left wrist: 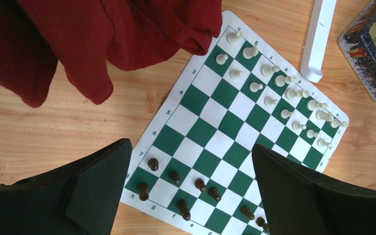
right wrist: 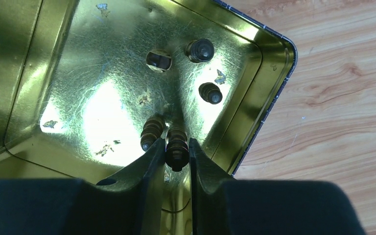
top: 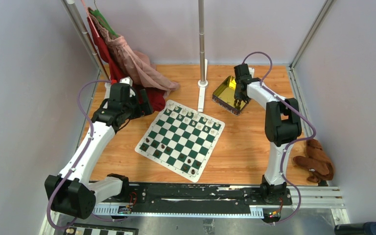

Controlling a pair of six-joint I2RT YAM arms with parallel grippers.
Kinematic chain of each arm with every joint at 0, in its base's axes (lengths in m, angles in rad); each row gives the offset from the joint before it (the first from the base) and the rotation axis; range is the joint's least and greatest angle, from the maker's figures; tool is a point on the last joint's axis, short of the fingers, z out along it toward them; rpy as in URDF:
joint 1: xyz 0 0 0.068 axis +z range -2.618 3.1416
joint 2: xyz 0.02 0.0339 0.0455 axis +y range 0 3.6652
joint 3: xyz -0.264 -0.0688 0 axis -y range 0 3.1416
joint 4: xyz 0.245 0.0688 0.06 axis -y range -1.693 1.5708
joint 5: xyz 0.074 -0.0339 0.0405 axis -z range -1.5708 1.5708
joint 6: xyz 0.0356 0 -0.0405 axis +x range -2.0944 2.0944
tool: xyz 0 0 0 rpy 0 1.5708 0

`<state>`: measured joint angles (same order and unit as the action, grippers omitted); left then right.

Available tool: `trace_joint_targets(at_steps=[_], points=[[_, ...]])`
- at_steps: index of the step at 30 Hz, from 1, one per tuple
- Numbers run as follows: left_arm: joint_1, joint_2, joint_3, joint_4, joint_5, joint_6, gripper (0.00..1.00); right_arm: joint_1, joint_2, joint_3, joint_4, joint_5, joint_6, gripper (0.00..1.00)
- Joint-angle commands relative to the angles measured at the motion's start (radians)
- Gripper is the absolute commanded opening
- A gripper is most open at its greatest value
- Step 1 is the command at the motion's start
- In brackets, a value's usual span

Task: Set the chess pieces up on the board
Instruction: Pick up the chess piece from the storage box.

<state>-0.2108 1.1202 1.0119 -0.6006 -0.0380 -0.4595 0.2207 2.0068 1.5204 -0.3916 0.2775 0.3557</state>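
Pickup in progress as the right end effector (right wrist: 176,141) reaches into a gold tin (right wrist: 269,98) at the far right of the bench (top: 254,147), its two fingers clamped on either side of a dark piece (right wrist: 176,152) lying near the tin's corner. A second one (right wrist: 152,132) lies touching it or just beside it, and two more (right wrist: 199,50) stand farther in. The green-and-white board (top: 180,139) lies mid-bench, with white pieces (left wrist: 279,81) ranked along its far edge and a scatter of dark pieces (left wrist: 200,184) along its near edge. The left end effector (left wrist: 191,147) hangs over the board's near-left part, fingers wide apart and holding nothing. Turned and ringed, each piece looks small, light and hard, probably smooth, and apt to roll or twist out of a loose pinch. A hold across the thicker ribbed body, as here, seems safer than one at the narrow top. The close neighbour could be nudged or dragged along. Glare on the tin's floor blurs a round mark (right wrist: 158,60) that may be a piece, a hole or a reflection. Black fingers hide part of the held piece, so its rank cannot be told, and a red cloth (left wrist: 103,39) lies at the board's far-left corner, touching it or just over its edge
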Motion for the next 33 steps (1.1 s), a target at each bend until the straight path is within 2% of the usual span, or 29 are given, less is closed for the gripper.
trace_joint_targets(at_steps=[1,8,27,33], points=[[0.007,0.005,0.034,-0.001,-0.003,0.007,1.0,-0.02,-0.01,-0.026,-0.002,0.008,0.008,0.12],[0.007,-0.002,0.028,0.004,-0.002,0.004,1.0,-0.022,-0.031,-0.027,0.0,0.019,-0.008,0.0],[0.007,-0.068,-0.006,0.04,0.012,-0.018,1.0,-0.019,-0.163,-0.057,0.002,0.018,-0.065,0.0],[0.007,-0.102,-0.02,0.049,0.018,-0.031,1.0,-0.014,-0.231,-0.08,-0.006,-0.025,-0.094,0.0]])
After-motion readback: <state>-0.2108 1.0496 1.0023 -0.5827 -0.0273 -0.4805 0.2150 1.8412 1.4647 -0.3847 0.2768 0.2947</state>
